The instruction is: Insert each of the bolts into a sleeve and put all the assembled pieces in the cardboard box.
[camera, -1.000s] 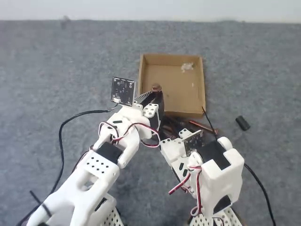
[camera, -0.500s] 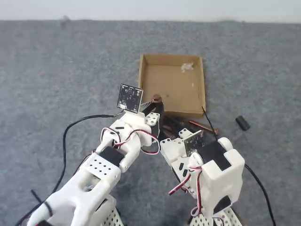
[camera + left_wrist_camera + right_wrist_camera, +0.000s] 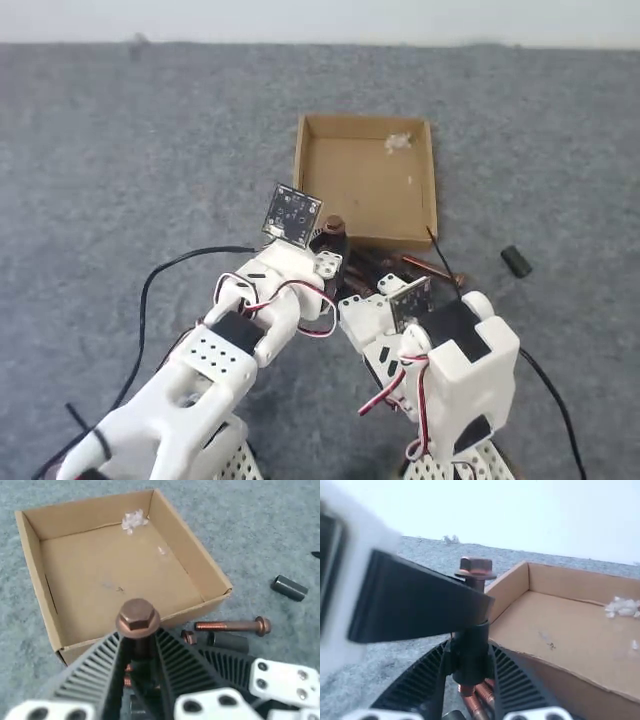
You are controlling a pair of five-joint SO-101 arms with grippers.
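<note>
Right gripper [image 3: 467, 672] is clamped on the black sleeve [image 3: 470, 645]. Your left gripper [image 3: 137, 642] pinches the bolt [image 3: 138, 618] just under its head, shank down into that sleeve. Insertion step, only partway in. Spare bolt [image 3: 232, 626] & spare sleeve [image 3: 289, 588] lie on carpet [image 3: 280, 525]. Next: you free one grip, carry assy over the cardboard box [image 3: 35, 565] beyond, no pieces in it.
</note>
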